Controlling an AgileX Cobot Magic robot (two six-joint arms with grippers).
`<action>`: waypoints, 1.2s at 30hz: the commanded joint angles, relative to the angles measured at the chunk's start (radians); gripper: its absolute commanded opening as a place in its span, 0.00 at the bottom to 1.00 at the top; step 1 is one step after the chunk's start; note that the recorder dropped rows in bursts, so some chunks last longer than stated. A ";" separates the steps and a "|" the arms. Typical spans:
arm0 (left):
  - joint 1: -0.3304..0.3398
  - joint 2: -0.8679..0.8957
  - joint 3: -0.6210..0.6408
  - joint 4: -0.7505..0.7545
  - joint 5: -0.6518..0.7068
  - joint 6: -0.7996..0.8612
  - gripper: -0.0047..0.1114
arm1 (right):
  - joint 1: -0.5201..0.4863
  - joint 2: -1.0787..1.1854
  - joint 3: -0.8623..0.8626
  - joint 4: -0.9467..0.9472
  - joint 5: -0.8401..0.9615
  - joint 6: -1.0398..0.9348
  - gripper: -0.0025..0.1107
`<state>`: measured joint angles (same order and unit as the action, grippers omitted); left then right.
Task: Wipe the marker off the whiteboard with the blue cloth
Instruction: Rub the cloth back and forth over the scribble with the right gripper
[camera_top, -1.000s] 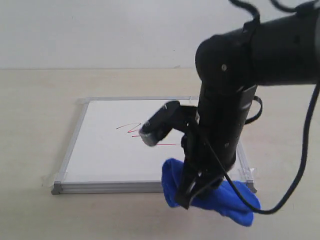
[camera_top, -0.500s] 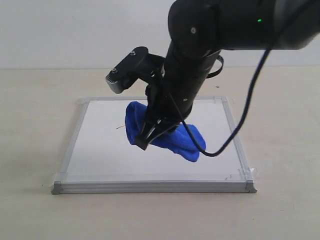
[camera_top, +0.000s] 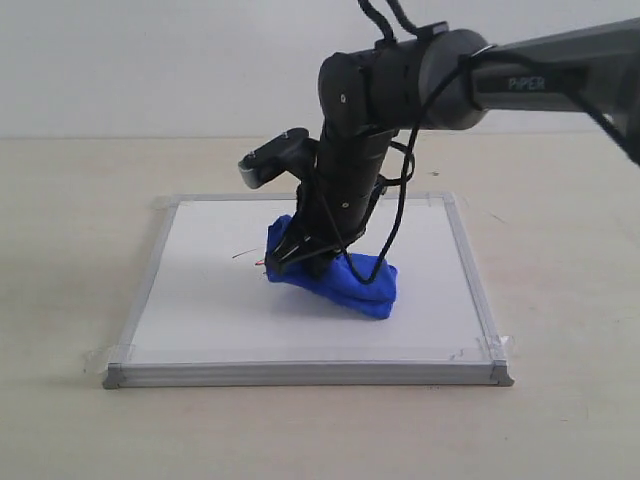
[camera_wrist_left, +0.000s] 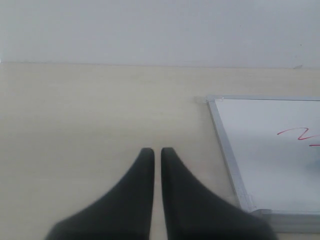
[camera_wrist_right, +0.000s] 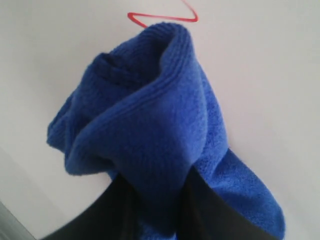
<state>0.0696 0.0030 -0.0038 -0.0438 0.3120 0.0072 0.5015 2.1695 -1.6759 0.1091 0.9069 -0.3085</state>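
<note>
Blue cloth (camera_top: 345, 282) is lying bunched on the whiteboard (camera_top: 200, 310), and the right gripper (camera_top: 292, 262) is pressing it down near the middle, its jaws clamping a fold of it. Red marker (camera_wrist_right: 162, 19) is showing just past the cloth's edge. Off to the side, the left gripper (camera_wrist_left: 157, 152) is hovering over the tan table (camera_wrist_left: 75, 110) beside the board's corner, jaws nearly together, holding nothing.

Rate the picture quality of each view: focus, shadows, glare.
Exterior view: even, soft light, no glare on the whiteboard, only a faint shadow by the blue cloth. Left wrist view: the left claw is a dark, soft-edged silhouette; the marker reads clearly. Right wrist view: the cloth fills the middle of the frame, slightly soft, with the right claw dark beneath it.
</note>
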 joint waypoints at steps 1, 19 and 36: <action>0.001 -0.003 0.004 0.003 -0.013 0.000 0.08 | -0.004 0.071 -0.041 0.083 0.046 -0.051 0.02; 0.001 -0.003 0.004 0.003 -0.013 0.000 0.08 | -0.144 0.126 -0.041 -0.342 0.073 0.255 0.02; 0.001 -0.003 0.004 0.003 -0.013 0.000 0.08 | 0.106 0.126 -0.062 0.210 -0.113 -0.171 0.02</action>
<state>0.0696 0.0030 -0.0038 -0.0438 0.3120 0.0072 0.5827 2.2836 -1.7323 0.3215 0.7708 -0.4426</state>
